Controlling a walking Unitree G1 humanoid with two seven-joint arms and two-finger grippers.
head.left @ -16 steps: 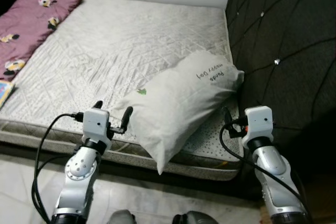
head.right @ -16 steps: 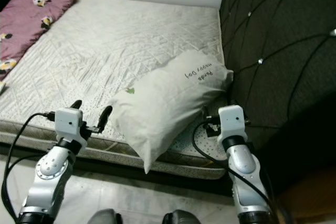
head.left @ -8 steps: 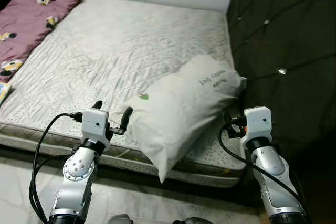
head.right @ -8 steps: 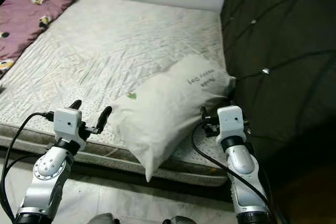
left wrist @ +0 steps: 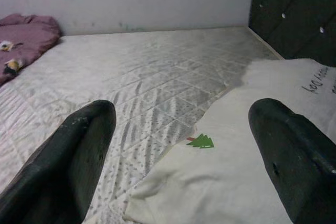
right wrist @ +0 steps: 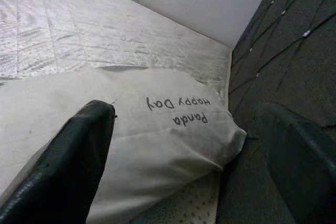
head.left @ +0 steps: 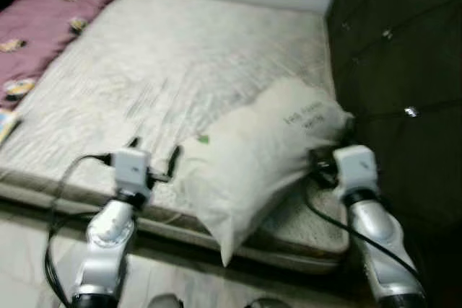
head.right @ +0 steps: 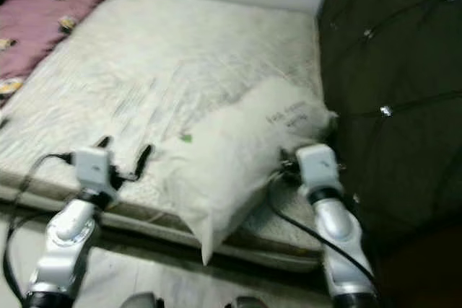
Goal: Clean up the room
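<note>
One pillow lies diagonally, corner overhanging mattress.

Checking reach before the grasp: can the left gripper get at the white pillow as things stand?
Probably yes. The left gripper, fingers open, sits right at the white pillow's near corner on the mattress, nothing between them.

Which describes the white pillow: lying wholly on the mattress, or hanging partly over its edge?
Partly over the edge. The white pillow rests mostly on the mattress, but its lower corner droops past the front edge toward the floor.
</note>
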